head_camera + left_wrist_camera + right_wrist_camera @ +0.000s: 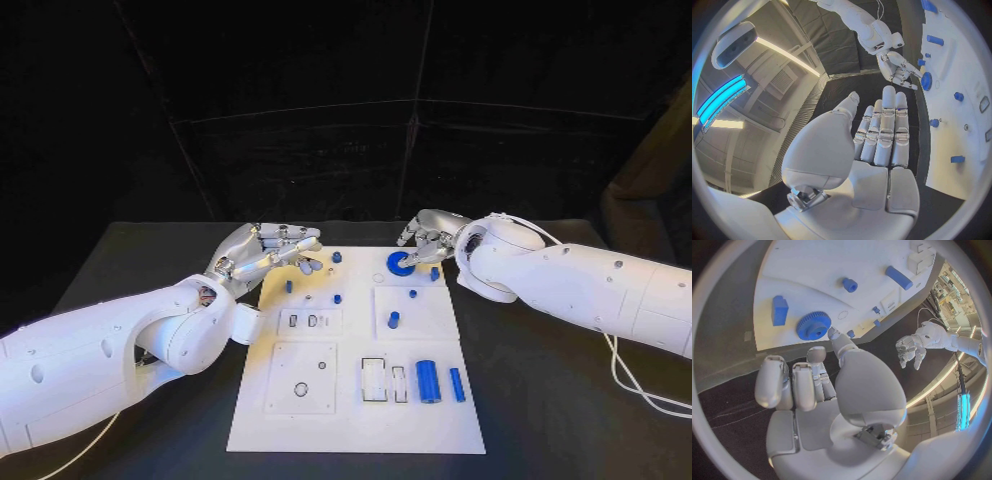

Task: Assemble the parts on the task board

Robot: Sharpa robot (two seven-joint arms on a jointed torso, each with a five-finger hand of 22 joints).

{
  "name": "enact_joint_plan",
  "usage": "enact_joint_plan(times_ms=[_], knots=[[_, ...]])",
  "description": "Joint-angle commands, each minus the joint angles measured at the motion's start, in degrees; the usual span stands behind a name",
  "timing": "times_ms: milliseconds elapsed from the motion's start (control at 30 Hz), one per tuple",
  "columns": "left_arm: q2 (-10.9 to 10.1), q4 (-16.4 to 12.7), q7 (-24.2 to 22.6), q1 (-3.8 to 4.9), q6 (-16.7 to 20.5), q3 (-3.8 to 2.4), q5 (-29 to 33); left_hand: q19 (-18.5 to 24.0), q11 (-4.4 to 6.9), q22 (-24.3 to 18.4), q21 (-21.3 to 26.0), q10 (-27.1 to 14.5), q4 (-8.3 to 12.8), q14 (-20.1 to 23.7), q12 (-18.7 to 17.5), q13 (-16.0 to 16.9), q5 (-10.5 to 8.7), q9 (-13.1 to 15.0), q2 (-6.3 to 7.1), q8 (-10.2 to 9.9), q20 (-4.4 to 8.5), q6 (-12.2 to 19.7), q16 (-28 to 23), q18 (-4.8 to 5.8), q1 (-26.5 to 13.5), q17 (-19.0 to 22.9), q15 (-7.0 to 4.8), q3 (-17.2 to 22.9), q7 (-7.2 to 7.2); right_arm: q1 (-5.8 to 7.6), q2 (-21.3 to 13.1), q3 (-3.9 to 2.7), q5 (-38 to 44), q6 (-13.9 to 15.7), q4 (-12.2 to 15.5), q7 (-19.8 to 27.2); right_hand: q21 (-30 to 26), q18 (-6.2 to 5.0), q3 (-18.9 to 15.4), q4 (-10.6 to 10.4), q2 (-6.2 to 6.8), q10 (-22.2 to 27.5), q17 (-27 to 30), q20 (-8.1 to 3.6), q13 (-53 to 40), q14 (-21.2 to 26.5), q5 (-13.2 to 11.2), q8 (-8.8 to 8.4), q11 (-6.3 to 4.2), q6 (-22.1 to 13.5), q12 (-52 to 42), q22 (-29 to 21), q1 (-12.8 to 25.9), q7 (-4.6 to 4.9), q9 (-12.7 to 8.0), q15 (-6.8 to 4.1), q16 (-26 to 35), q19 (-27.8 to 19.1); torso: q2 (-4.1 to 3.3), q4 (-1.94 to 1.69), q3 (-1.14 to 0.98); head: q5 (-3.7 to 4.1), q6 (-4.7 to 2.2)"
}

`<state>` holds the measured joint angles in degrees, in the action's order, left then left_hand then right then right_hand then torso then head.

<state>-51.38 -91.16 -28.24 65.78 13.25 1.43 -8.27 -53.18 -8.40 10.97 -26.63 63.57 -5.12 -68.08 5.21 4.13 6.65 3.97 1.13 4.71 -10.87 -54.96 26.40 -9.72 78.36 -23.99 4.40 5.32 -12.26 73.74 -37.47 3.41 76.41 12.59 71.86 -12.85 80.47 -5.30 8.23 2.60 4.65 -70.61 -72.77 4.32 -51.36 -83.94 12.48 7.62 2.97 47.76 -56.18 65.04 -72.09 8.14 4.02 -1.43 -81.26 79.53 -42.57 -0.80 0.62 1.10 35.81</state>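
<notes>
The white task board [361, 425] lies in the middle of the black table. A blue gear [400, 263] sits at the board's far end; it also appears in the right wrist view [814, 326] and the left wrist view [926, 81]. My right hand [428, 236] hovers just beyond the gear, its thumb tip [834, 333] close to the teeth and nothing in its grasp. My left hand [274, 250] hangs over the board's far left corner with its fingers [882, 132] stretched out and holding nothing. Two blue cylinders [428, 381] lie side by side near the board's front right.
Several small blue pegs stand on the far half of the board, among them one [336, 257] by my left hand and one [392, 320] in the middle. A blue block [779, 310] stands beside the gear. Raised white plates with slots [302, 378] cover the near left.
</notes>
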Motion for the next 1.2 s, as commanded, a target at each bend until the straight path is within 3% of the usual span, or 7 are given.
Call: enact_joint_plan(times_ms=[33,700,1000,1200], knots=[[0.04,-0.02,0.55,0.06,-0.94,-0.01,-0.33,0.28,-0.05,-0.06,0.16,-0.15,0.37,0.27,-0.22,0.06,-0.19,0.08,-0.6,-0.21,0.0,-0.11,-0.25,-0.63,0.01,-0.05,0.05,-0.08,-0.17,0.09,0.61,0.0,2.55,-2.64,-0.82,-1.52,-0.05,0.66,-0.03,0.27,0.15,-0.31,-0.06,0.05,-0.21,-3.04,-0.18,0.33,-0.11,-0.5,-0.3,0.04,-0.55,-0.06,-0.01,-0.23,-0.32,0.61,-0.02,-0.03,0.07,-0.04,0.15],[-0.02,0.12,0.6,0.06,-1.05,0.0,-0.33,0.28,-0.05,-0.06,0.16,-0.15,0.37,0.27,-0.22,0.06,-0.19,0.08,-0.6,-0.21,0.0,-0.11,-0.25,-0.63,0.01,-0.05,0.05,-0.08,-0.17,-0.2,1.93,0.03,4.94,-7.27,-2.44,-2.17,-0.09,0.72,0.28,0.35,-0.35,-0.41,-0.28,0.04,-0.71,-3.01,-0.57,0.67,-0.1,-0.61,-0.7,0.25,-0.86,-0.03,0.05,-0.22,-0.43,0.88,0.04,0.01,-0.04,0.16,0.47],[-0.03,0.3,0.64,0.06,-1.07,0.0,-0.33,0.39,-0.07,-0.09,0.21,-0.14,0.4,0.39,-0.25,0.07,-0.18,0.08,-0.64,-0.25,-0.03,-0.11,-0.39,-0.64,0.01,-0.09,0.08,-0.06,-0.18,-0.36,2.34,0.03,4.98,-7.3,-2.99,-2.27,-0.29,0.78,2.52,1.05,-2.58,-0.84,-0.73,-0.07,-2.18,-2.97,-1.87,2.59,-0.25,1.52,-1.89,0.32,-2.02,-0.13,0.45,-0.34,-0.61,1.28,0.04,0.04,-0.02,0.15,0.56],[-0.04,0.37,0.65,0.06,-1.16,0.0,-0.33,0.39,-0.07,-0.09,0.21,-0.14,0.4,0.39,-0.25,0.07,-0.18,0.08,-0.64,-0.25,-0.03,-0.11,-0.39,-0.64,0.01,-0.09,0.08,-0.06,-0.18,-0.58,2.67,0.04,6.47,-4.63,-3.0,-2.44,-0.27,0.87,6.06,2.08,-4.55,-1.5,-1.24,-0.18,-3.63,-3.02,-3.38,4.5,-0.46,6.13,-3.09,0.65,-2.69,-0.17,0.8,-0.47,-0.81,1.62,0.02,-0.04,-0.09,0.06,0.51]])
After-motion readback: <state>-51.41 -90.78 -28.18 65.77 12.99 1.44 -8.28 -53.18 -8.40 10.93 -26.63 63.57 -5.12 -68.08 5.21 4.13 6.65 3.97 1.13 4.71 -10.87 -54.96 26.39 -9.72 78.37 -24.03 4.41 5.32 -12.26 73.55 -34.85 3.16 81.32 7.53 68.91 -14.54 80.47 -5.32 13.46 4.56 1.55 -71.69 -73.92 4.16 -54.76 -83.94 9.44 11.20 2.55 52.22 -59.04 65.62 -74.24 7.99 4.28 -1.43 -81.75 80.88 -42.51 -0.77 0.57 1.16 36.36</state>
